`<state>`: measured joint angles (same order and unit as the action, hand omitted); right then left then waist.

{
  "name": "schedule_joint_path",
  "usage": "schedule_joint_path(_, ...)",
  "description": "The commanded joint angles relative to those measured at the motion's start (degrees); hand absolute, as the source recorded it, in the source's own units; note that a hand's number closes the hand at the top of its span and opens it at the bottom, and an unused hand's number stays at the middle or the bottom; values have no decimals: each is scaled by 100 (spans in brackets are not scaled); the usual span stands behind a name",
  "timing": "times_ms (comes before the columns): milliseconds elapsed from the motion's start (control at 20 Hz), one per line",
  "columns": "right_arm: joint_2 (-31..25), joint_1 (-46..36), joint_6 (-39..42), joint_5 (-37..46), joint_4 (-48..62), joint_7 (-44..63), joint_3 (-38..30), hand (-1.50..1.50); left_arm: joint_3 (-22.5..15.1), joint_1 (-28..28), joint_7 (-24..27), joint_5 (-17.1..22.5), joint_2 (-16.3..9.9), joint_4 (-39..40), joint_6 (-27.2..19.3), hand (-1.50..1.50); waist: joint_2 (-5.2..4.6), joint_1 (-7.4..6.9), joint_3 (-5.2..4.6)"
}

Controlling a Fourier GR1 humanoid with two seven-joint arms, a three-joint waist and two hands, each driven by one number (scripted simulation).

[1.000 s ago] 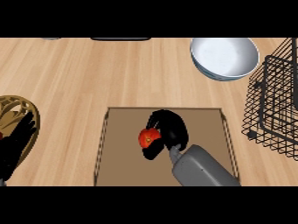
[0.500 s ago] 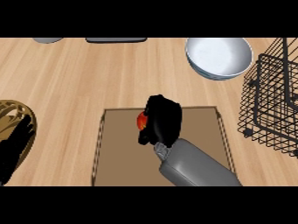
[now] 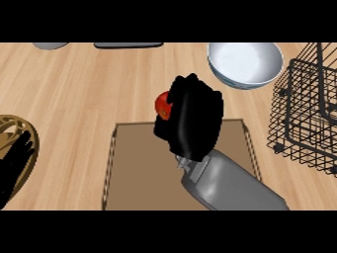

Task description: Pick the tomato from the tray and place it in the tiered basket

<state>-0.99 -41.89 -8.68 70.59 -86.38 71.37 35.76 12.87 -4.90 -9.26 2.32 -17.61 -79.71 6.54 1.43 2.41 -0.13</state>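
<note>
right hand (image 3: 191,116) curled round tomato (image 3: 163,104) above tray's (image 3: 131,163) far edge | left hand (image 3: 7,165) fingers relaxed, near-left | tiered basket (image 3: 320,106) right

Tomatoes: one, red tomato (image 3: 163,104)
Trays: one, brown tray (image 3: 134,168)
Wire baskets: one, black tiered basket (image 3: 320,106), right
White bowls: one, bowl (image 3: 244,63), far
Gold baskets: one, gold basket (image 3: 2,136), left
Hands: two, right hand (image 3: 191,118), left hand (image 3: 7,163)

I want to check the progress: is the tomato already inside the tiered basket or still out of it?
Out. The right hand is curled round the tomato over the tray's far edge, left of the tiered basket.
</note>
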Motion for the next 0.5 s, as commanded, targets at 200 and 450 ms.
schedule_joint_path(200, -322, 281, 991, 611, -1443, 652, -1096, 150, -54, 53, -58, 6, -1, -186, 79, 0, -94, -112, 14)
schedule_joint_path(450, -527, 359, 1089, 588, -1470, -92, -1924, 150, -42, 14, 212, -76, 21, 61, 131, 0, -131, -213, 11)
